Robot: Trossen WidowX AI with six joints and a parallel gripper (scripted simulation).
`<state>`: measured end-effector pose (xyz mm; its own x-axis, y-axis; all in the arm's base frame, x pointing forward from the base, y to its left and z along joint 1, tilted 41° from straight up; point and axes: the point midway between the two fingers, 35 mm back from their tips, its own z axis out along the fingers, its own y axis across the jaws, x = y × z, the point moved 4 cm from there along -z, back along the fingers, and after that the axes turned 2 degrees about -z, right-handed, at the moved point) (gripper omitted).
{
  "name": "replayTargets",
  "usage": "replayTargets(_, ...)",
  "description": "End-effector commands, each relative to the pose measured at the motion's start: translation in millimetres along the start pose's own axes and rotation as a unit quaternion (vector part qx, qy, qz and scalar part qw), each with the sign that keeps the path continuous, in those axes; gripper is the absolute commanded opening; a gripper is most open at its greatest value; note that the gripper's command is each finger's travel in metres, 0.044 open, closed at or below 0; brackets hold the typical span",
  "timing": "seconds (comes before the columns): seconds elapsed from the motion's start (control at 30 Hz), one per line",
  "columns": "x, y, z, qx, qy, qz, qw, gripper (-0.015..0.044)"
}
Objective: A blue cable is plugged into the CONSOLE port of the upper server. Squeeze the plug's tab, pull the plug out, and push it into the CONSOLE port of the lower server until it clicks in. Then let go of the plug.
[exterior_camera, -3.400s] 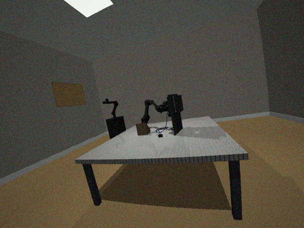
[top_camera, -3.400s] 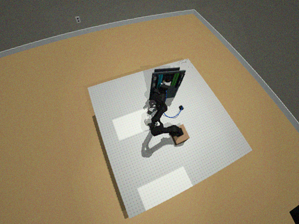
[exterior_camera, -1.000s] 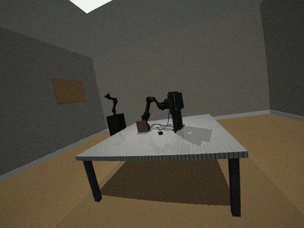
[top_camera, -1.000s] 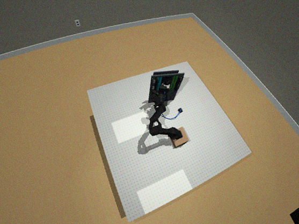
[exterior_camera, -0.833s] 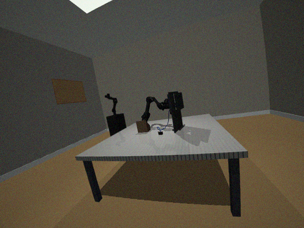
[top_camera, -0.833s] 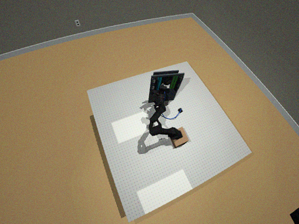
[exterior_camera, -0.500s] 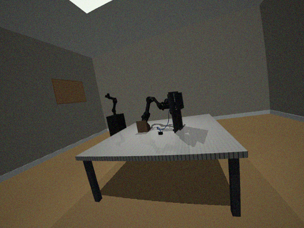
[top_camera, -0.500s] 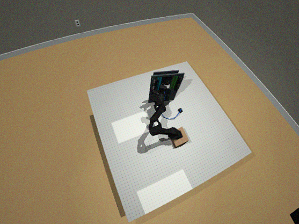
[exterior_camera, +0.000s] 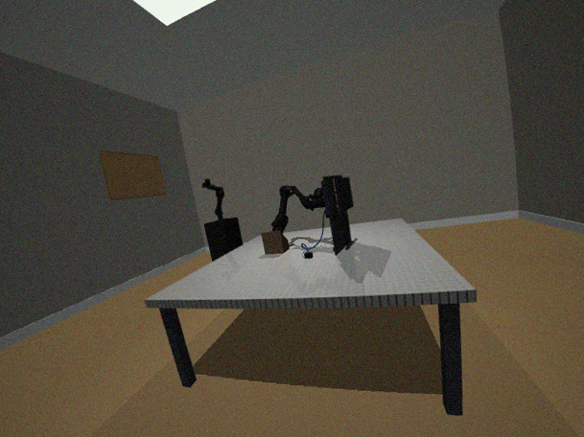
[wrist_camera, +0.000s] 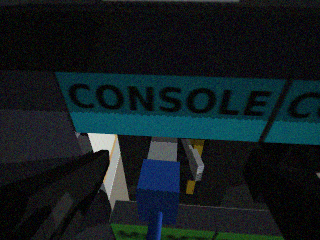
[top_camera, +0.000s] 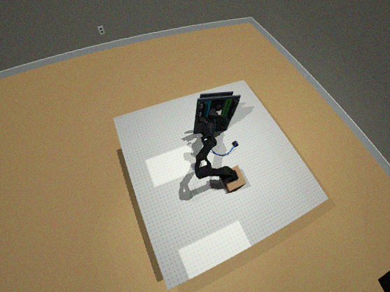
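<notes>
The blue plug (wrist_camera: 159, 185) sits under the teal CONSOLE label (wrist_camera: 170, 102) in the wrist view, its grey front end running up toward the label. A pale tab (wrist_camera: 196, 162) sticks out at its right. A green label (wrist_camera: 187, 235) shows at the bottom edge. My gripper (wrist_camera: 180, 162) is open and empty, one dark finger well to each side of the plug. Whether the plug is fully seated is hidden. The servers (top_camera: 233, 112) (exterior_camera: 339, 222) stand tilted in front of the arm; which one is the upper is unclear. The blue cable (top_camera: 224, 154) (exterior_camera: 323, 229) hangs down to the table.
A black block (top_camera: 235, 143) (exterior_camera: 308, 255) at the cable's end lies on the white table (top_camera: 282, 170) (exterior_camera: 230, 283). The arm's brown base box (top_camera: 240, 179) (exterior_camera: 273, 243) stands behind it. Another dark arm (exterior_camera: 219, 199) stands on a black stand beyond the table.
</notes>
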<state>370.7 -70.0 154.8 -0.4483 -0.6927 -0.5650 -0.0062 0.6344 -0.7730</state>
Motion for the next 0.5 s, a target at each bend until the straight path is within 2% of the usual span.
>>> replayTargets(0.0,1.1,0.0,-3.2,-0.003,0.000,-0.003,1.000,0.0440)
replayTargets(0.47,3.7,-4.6,-11.0,-0.003,0.000,-0.003,1.000,0.0440)
